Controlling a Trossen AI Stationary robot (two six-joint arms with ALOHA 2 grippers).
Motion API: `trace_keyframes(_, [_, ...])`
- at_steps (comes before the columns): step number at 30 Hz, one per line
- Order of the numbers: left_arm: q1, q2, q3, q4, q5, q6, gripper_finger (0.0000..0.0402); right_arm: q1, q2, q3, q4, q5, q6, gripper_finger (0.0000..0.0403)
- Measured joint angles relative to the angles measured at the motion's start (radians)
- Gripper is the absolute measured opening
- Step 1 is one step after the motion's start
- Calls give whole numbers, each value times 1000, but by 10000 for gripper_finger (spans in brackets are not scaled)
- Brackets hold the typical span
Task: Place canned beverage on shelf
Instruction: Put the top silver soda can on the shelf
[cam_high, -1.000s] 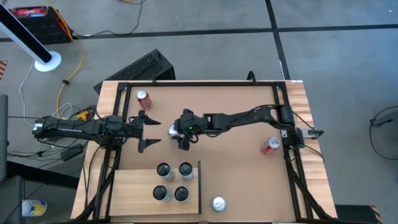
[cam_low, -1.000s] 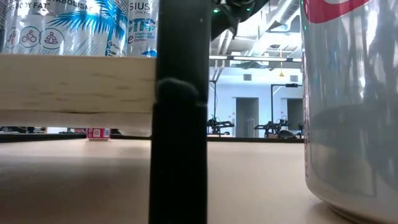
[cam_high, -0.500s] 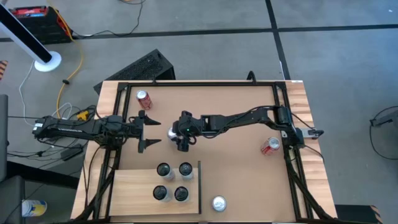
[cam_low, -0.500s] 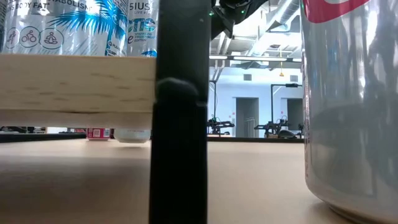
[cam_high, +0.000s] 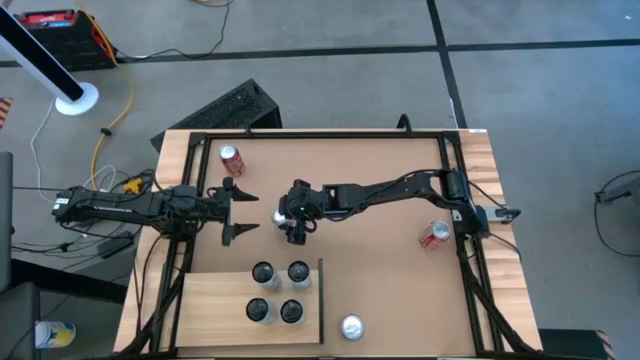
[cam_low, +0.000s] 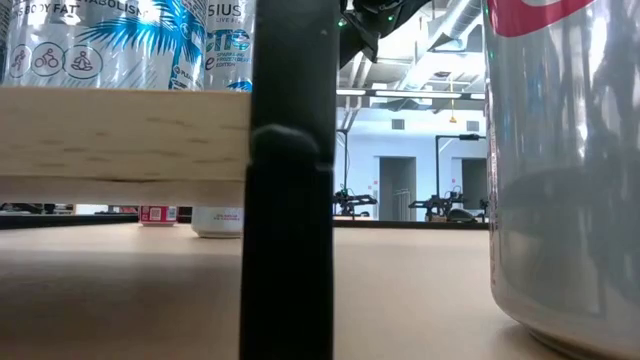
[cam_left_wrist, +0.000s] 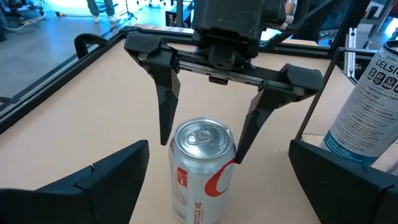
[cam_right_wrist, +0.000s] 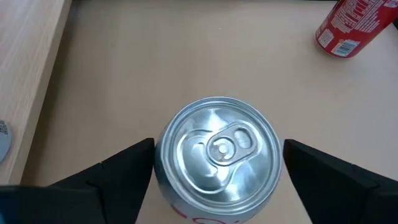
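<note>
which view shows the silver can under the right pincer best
The left wrist view: the upright silver can shows lid and side between the right pincer's open fingers. The right wrist view shows only its lid, the high view hides most, the low view only its base.

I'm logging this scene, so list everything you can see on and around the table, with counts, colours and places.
Shelf: one, pale wood, table's near left corner.
Tall cans: four, black-topped, standing on the shelf.
Silver can: one, red-marked, upright at table centre between the right gripper's fingers.
Red cans: two, upright far left and right.
Silver can: one, near edge.
Left gripper: open, left of centre.
Right gripper: open, over the centre can.
</note>
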Motion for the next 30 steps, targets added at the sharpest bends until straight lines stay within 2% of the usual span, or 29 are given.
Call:
trace_keyframes(4, [0, 0, 0, 0, 0, 7, 371, 0, -3, 0, 1, -2, -1, 396])
trace_keyframes(9, [0, 0, 0, 0, 0, 8, 371, 0, -43, 0, -5, -15, -13, 394])
trace_keyframes(13, [0, 1, 0, -1, 0, 19, 371, 0, -97, 0, -21, -75, -26, 394])
trace_keyframes(18, [0, 12, 0, 11, 0, 25, 371, 0, -200, 0, -110, -81, -77, 393])
trace_keyframes(22, [0, 83, 0, 84, 26, 28, 371, -6, -309, 0, -262, -75, -95, 393])
trace_keyframes(26, [0, 205, 0, 226, 87, 58, 371, -13, -397, 0, -427, -30, -94, 393])
trace_keyframes(30, [1, 318, 0, 371, 78, 68, 371, -14, -442, 0, -561, 16, -89, 393])
